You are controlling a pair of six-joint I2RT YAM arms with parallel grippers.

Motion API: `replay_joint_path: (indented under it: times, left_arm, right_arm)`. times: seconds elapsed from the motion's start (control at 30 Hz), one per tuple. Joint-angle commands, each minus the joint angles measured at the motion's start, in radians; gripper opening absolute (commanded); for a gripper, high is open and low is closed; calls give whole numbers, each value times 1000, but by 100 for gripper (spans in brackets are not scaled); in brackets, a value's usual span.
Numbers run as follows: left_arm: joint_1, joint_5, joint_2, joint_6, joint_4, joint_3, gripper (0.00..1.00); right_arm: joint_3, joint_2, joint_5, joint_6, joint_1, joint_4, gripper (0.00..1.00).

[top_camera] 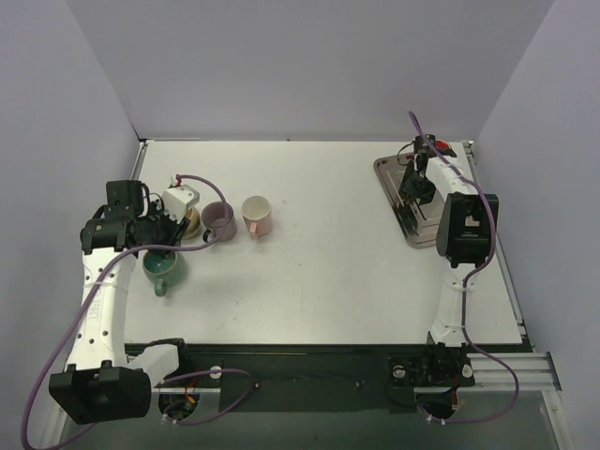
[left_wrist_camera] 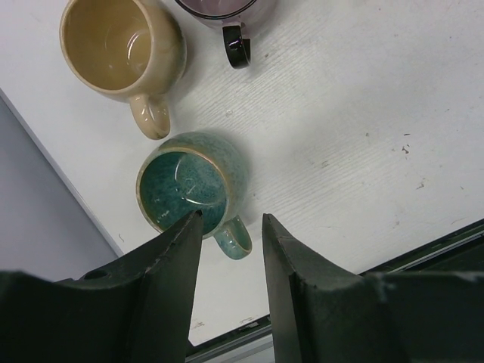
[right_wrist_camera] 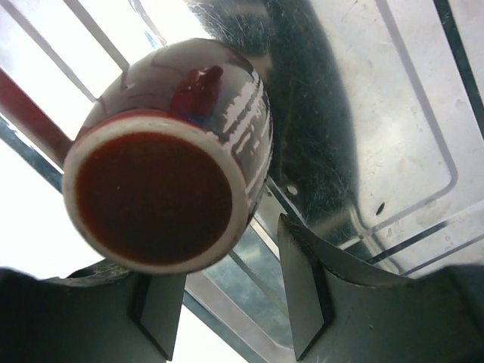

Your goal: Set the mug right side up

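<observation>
1. Well left of the tray (top_camera: 390, 199), the left gripper (left_wrist_camera: 231, 219) hangs with fingers spread above an upright green mug (left_wrist_camera: 189, 189), holding nothing.
2. Over the tray, the right gripper (right_wrist_camera: 227, 281) is also spread and empty. The mug (right_wrist_camera: 162, 189) lies just beyond its left finger; whether they touch I cannot tell.
3. The mug is at the tray's far right corner.
4. Its flat base faces the wrist camera and its mouth is hidden, so it looks upside down, with its long axis roughly upright. Part of the handle shows.
5. To do the step well, I would centre the fingers across the body and close firmly, since the glaze looks slippery. Then lift clear of the tray before rolling it over.
</observation>
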Motion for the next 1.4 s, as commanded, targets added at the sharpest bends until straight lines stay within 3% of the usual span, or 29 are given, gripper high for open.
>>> replay_joint_path:
  times: [0.0,0.03,0.17,0.23,0.43,0.67,0.8,1.03,1.23,1.37]
  left_arm:
    - [7,39,-28,12,-15,55,47]
    - [7,46,-28,15,-19,58,47]
    - [7,55,-39,13,-22,64,47]
    - [7,61,-40,13,-22,61,47]
    - [7,73,-45,12,-22,54,48]
    - [4,159,-42,-17,-18,72,51]
    - [-2,260,-36,-71,-2,109,51]
    - [-51,486,-16,-235,91,144,54]
    - [-235,357,4,-317,149,138,54]
    - [-251,342,-19,-312,157,127,54]
  right_arm:
    - [81,48,17,-24,5,-98,44]
    - [93,54,20,-27,5,-109,43]
    - [71,47,35,-37,5,-92,18]
    - [25,14,37,-40,5,-54,11]
    - [-97,-119,40,-66,7,55,0]
    - [-268,-340,-49,-70,35,175,0]
    - [-389,-475,-50,-55,47,262,0]
    - [-447,-578,-84,-35,62,278,0]
    - [-382,-454,-24,-47,27,189,0]
    - [-370,-429,-38,-63,27,173,0]
